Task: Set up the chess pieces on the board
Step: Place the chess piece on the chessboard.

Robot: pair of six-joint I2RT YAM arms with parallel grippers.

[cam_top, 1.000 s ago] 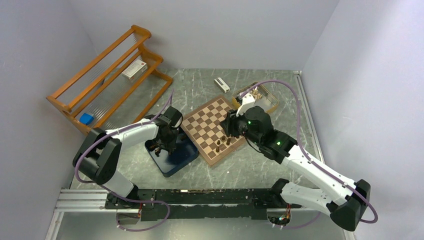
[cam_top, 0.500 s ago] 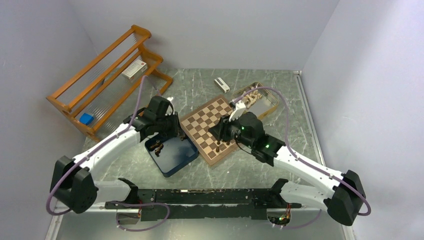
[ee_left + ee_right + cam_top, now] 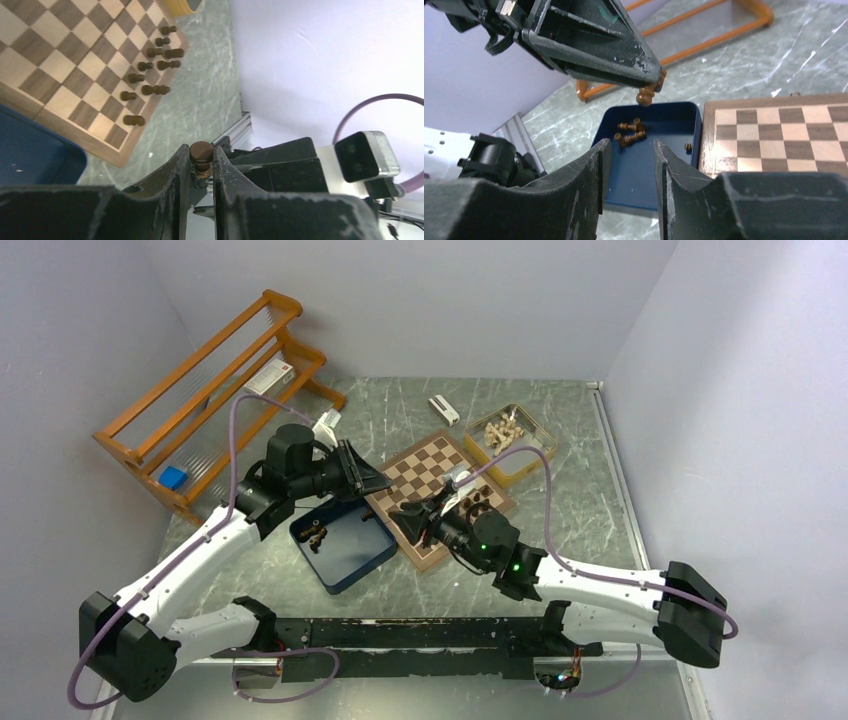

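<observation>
My left gripper (image 3: 201,150) is shut on a dark brown chess piece (image 3: 202,169), held in the air over the gap between the blue box and the board (image 3: 425,465). From the right wrist view that piece (image 3: 646,95) hangs from the left fingertips above the blue box (image 3: 659,165), where several dark pieces (image 3: 630,132) lie loose. More dark pieces (image 3: 150,65) stand in two rows along the board's near right edge. My right gripper (image 3: 629,150) is open and empty. It points left at the held piece from just over the board's near corner (image 3: 400,512).
A tin (image 3: 540,445) of pale pieces stands behind the board on the right. A small white object (image 3: 443,410) lies behind the board. An orange wooden rack (image 3: 215,390) with a blue block (image 3: 173,477) fills the back left. Walls close both sides.
The left gripper rose out of the blue box with a dark piece and swung toward the board. The right arm moved left and nearer across the board and turned to face the left gripper.
</observation>
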